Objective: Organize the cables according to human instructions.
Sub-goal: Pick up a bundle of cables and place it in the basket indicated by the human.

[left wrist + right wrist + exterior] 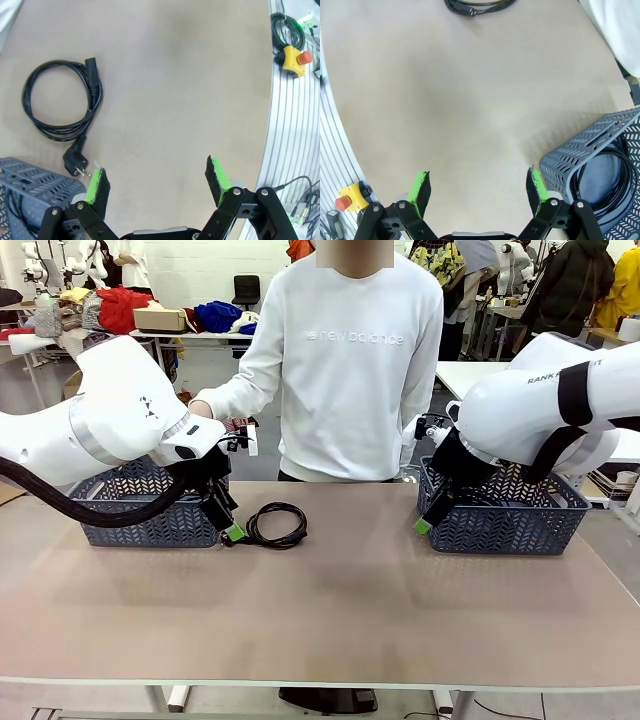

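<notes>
Currently, cable: thin black rubber cord point(61, 99), round coil, flat on matte tan tabletop point(350, 590).
Baskets: grey perforated plastic point(510, 525).
Left gripper point(157, 182): released, empty.
Right gripper point(478, 186): released, empty.

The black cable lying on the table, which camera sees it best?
The left wrist view: there the coiled cable shows whole from above, both plug ends included. The front view shows it small and flat beside the left basket, near the left gripper. The right wrist view catches just its edge at the top.
</notes>
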Available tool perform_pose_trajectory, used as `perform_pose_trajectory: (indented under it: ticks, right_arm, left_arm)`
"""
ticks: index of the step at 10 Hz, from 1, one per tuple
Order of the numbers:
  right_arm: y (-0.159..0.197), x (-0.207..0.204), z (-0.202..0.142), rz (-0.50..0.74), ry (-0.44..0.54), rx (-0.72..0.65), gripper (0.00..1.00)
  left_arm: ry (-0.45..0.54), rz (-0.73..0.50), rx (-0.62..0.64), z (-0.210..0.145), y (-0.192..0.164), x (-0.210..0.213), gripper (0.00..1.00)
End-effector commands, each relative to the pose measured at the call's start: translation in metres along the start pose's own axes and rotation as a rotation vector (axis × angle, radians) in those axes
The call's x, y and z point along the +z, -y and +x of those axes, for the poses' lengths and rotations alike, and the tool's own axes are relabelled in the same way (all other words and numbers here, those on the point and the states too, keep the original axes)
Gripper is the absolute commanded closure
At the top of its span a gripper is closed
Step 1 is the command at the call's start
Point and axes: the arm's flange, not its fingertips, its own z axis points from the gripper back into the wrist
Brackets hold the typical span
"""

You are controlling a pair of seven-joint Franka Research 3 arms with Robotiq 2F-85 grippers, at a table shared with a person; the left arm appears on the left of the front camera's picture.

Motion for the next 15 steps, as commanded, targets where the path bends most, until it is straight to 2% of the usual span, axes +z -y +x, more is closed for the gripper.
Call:
perform_pose_trajectory:
  ticks: [1,6,8,12,15]
  right_arm:
    - [0.002,0.001,0.002,-0.003,0.003,-0.004,0.0]
    - [0.002,0.001,0.002,-0.003,0.003,-0.004,0.0]
    - [0.002,0.001,0.002,-0.003,0.003,-0.004,0.0]
    - [0.002,0.001,0.002,-0.003,0.003,-0.004,0.0]
    - [0.002,0.001,0.002,-0.003,0.003,-0.004,0.0]
  left_arm:
    - [0.0,0.0,0.0,0.0,0.0,0.0,0.0]
    - [-0.186,0.042,-0.263,0.053,-0.033,-0.022,0.0]
    - [-0.251,0.04,-0.352,0.072,-0.051,-0.047,0.0]
    - [-0.388,-0.008,-0.354,0.085,-0.071,-0.091,0.0]
    - [-0.406,-0.029,-0.338,0.08,-0.075,-0.107,0.0]
